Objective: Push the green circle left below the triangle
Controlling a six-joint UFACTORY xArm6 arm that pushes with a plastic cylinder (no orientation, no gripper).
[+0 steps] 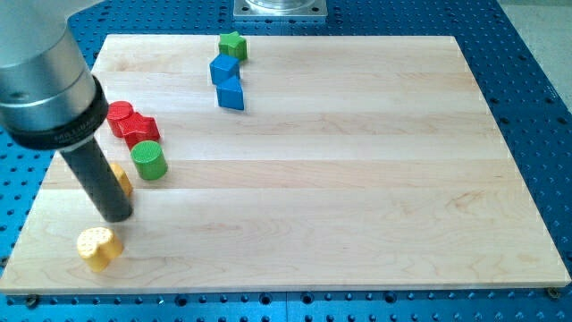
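Note:
The green circle (148,161) is a short green cylinder at the view's left, just below and to the right of two red blocks (131,122). A blue triangle-like block (231,93) sits near the view's top, below a blue cube (223,68) and a green star-like block (232,45). My tip (117,216) is the lower end of the dark rod, down and to the left of the green circle, apart from it. The rod partly hides a yellow block (121,179).
A yellow heart-like block (97,247) lies near the board's bottom left corner, just below my tip. The wooden board (357,179) lies on a blue perforated table. A metal mount (280,8) shows at the view's top.

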